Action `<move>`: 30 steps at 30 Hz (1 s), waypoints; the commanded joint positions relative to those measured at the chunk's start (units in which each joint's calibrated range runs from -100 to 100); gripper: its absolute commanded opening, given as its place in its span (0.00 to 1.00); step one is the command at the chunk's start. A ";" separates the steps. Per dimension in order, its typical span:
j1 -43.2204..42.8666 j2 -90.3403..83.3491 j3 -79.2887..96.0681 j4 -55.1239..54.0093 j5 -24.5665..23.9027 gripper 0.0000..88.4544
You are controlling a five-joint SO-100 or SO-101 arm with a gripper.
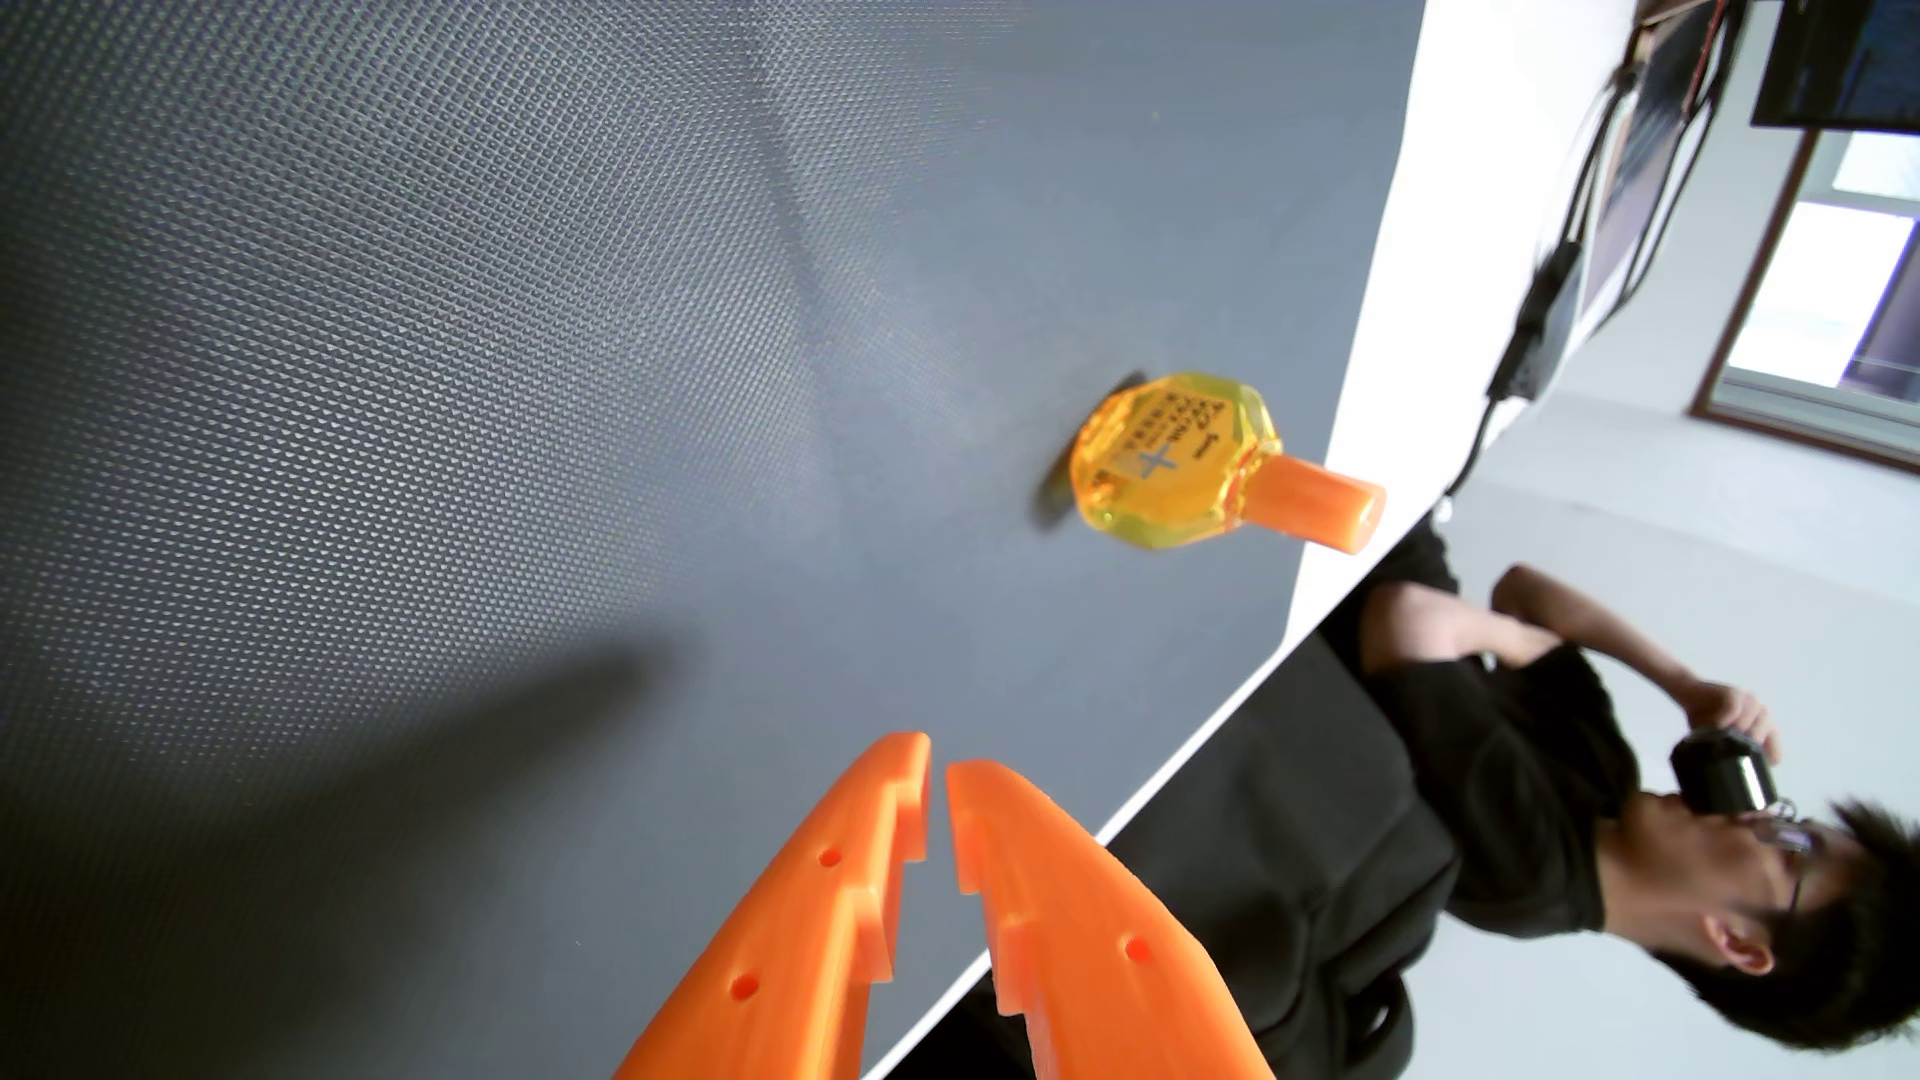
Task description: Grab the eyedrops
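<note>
My gripper (937, 766) is nearly closed w/ nothing in it. Eyedrops (1174, 462) sit on the mat (416, 363) at 1 o'clock, well apart. Prob light, slick plastic; I'd pinch the flat faces, not the cap (1320, 502).

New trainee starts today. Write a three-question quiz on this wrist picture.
1. True or false: the hand already grips the eyedrops.
2. What colour is the eyedrops' cap?
3. The eyedrops sit on: A) the dark mat, B) the white table edge, C) a tray.

Key: 1 false, the nearly closed fingers hold nothing, apart from the bottle; 2 orange; 3 A.
</note>
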 commanded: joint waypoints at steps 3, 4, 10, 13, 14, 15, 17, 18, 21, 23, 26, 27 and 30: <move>0.27 -0.42 -0.16 -0.01 0.10 0.01; 0.27 -0.42 -0.16 -0.01 0.05 0.01; 0.44 -0.42 -0.16 -0.10 0.16 0.01; -0.23 -0.42 -1.24 -3.04 0.00 0.01; -0.31 -0.34 -2.23 -3.65 -0.11 0.01; -0.31 -0.17 -3.49 -3.39 0.16 0.01; -0.31 -0.17 -5.47 -1.57 0.26 0.01; -0.31 -0.17 -6.19 -1.05 0.31 0.01; -0.23 -0.08 -7.72 -0.62 0.78 0.01; -0.23 0.17 -8.09 -0.71 1.26 0.01; -0.23 3.06 -9.80 -0.62 1.26 0.06; -0.23 4.76 -10.70 -0.62 1.26 0.07; -0.14 12.23 -15.47 -0.62 1.31 0.07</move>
